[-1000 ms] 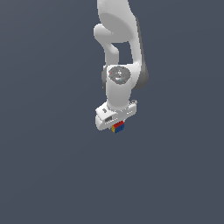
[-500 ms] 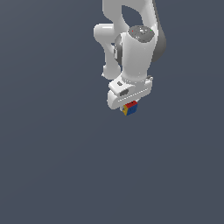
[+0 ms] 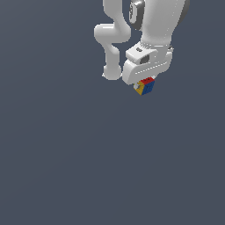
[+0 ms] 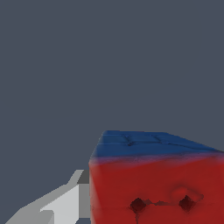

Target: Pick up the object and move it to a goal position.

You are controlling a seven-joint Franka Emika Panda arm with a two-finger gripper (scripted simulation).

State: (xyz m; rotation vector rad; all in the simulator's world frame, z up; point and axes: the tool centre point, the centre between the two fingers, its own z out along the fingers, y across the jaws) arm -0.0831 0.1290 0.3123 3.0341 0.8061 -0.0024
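Note:
The object point(image 3: 144, 86) is a small cube with red, blue and yellow faces, hanging just under the white hand of the arm in the upper right of the exterior view. My gripper point(image 3: 146, 83) is shut on it and holds it above the grey ground; the fingers themselves are mostly hidden by the hand's body. Up close in the wrist view, the object point(image 4: 155, 179) shows a red face with a blue face behind it, and one white finger point(image 4: 65, 203) presses against its side.
The white arm point(image 3: 115, 39) rises from the hand toward the top of the exterior view. All around lies a plain dark grey ground point(image 3: 66, 154) with no other items visible.
The arm has swung the held cube toward the exterior view's right and upward across the frames. The cube stays clamped in the gripper throughout.

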